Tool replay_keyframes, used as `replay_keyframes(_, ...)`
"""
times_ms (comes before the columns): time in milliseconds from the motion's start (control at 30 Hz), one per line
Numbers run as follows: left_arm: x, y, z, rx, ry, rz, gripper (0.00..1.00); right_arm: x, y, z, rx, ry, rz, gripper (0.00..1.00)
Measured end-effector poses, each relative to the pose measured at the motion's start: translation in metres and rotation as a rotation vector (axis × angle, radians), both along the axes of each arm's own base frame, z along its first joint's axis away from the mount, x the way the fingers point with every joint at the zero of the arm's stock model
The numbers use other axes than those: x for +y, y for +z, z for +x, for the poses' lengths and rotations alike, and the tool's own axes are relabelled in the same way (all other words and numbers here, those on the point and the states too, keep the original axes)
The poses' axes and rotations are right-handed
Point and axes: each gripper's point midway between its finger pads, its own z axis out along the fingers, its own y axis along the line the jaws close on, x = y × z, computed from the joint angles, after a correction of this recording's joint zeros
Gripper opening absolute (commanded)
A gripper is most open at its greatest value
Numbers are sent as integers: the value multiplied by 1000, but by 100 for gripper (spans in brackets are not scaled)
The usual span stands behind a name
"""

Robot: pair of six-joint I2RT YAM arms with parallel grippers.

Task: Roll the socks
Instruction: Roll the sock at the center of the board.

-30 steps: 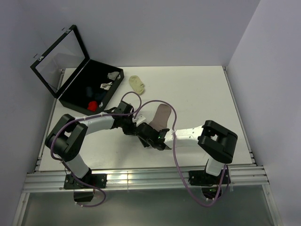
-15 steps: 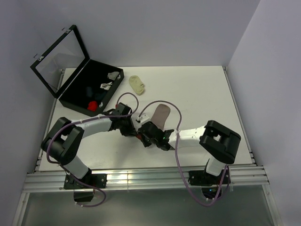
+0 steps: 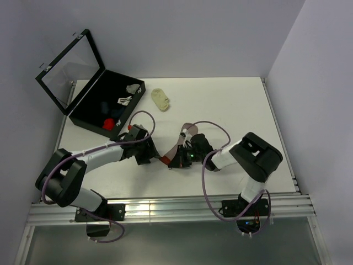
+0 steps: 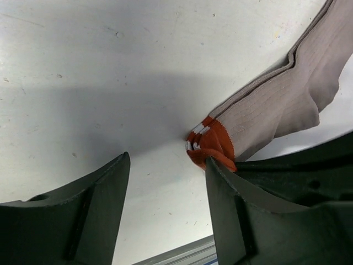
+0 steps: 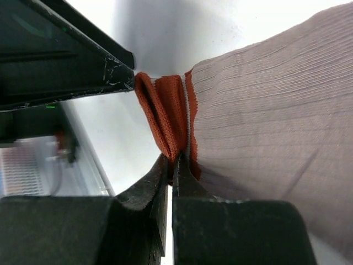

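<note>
Overhead, pale lilac walls (image 3: 193, 33) close round a white, faintly scuffed worktop (image 3: 237, 105). At its far left corner sits an open black case (image 3: 88, 113), with a yellow sock (image 3: 161, 98) just beside it. Midway along, toward the near edge, lies the pink sock (image 4: 276, 105). The right claw (image 5: 172, 165) is clenched on its red cuff (image 5: 165, 118); the left claw (image 4: 165, 161) stands released, just beside that cuff.
</note>
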Motion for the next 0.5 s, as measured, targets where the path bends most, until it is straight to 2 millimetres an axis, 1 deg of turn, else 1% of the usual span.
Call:
replay_keyframes(233, -8, 3, 1, -7, -7, -45, 57, -4, -1, -4, 192, -23, 176, 0)
replay_keyframes(333, -12, 5, 2, -14, -16, -65, 55, -7, -2, -6, 255, -40, 222, 0)
replay_keyframes(400, -14, 6, 3, -18, -22, -78, 52, -9, -3, -6, 287, -49, 247, 0)
replay_keyframes(500, -17, 3, 2, -7, -31, -85, 49, -10, -3, -6, 309, -58, 263, 0)
